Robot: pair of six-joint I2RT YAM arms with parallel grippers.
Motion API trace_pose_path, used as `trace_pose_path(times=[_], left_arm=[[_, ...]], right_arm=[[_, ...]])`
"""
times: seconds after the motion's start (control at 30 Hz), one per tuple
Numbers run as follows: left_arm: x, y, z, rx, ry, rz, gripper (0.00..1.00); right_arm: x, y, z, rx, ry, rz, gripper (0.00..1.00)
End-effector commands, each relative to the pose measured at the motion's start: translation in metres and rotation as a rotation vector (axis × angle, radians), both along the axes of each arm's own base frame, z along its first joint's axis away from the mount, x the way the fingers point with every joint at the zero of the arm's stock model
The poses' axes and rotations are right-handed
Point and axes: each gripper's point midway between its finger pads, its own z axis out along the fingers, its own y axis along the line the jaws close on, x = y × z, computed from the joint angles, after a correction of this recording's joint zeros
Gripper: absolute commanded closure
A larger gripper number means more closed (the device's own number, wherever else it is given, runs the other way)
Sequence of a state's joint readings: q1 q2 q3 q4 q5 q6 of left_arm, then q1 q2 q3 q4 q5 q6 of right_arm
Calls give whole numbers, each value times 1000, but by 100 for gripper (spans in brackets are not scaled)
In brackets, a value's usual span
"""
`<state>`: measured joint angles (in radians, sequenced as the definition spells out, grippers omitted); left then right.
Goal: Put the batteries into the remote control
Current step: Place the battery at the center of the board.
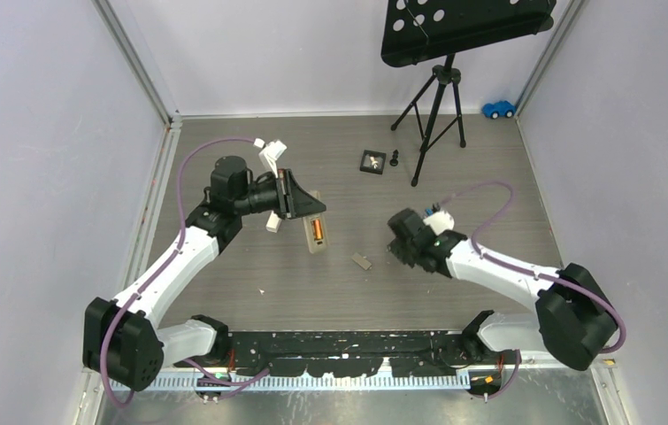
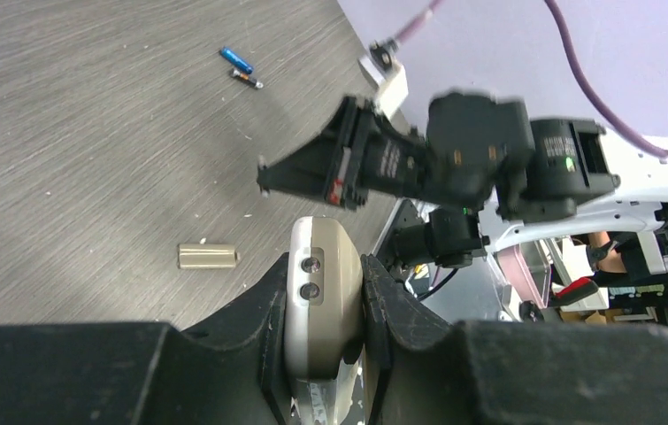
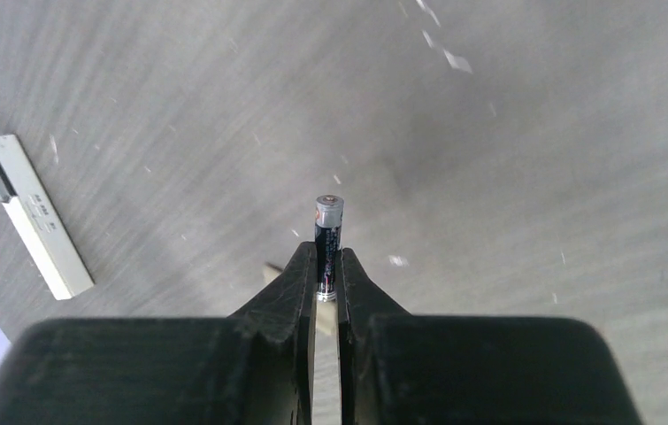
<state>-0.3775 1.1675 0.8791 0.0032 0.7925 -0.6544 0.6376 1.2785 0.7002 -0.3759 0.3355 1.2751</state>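
Note:
My left gripper [image 2: 326,264] is shut on one end of the beige remote control [image 2: 323,274]. From above, the remote [image 1: 315,234] hangs below that gripper [image 1: 305,209] with its back open and an orange battery [image 1: 317,229] in the compartment. My right gripper [image 3: 327,258] is shut on a dark battery [image 3: 328,228] whose silver end sticks out past the fingertips. In the top view the right gripper [image 1: 397,241] is right of the remote, apart from it. A blue battery [image 2: 235,60] and a dark one [image 2: 247,81] lie on the table.
The remote's loose battery cover [image 1: 363,261] lies between the arms, also in both wrist views [image 2: 207,257] [image 3: 34,223]. A tripod stand [image 1: 436,106] rises at the back, a blue toy car [image 1: 498,109] sits in the far right corner, and a small black frame [image 1: 372,161] lies mid-table.

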Motion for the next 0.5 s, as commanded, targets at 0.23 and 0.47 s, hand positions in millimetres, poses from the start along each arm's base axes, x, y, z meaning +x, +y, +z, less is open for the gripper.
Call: trace_pose_path(times=[0.23,0.47], left_arm=[[-4,4,1,-13,-28,28,100],[-4,6,-2,-4,-21,41,100]], right_arm=[[-26,-10,-24,102,34,-414,92],[-24,-6,-31,111,59,-445,72]])
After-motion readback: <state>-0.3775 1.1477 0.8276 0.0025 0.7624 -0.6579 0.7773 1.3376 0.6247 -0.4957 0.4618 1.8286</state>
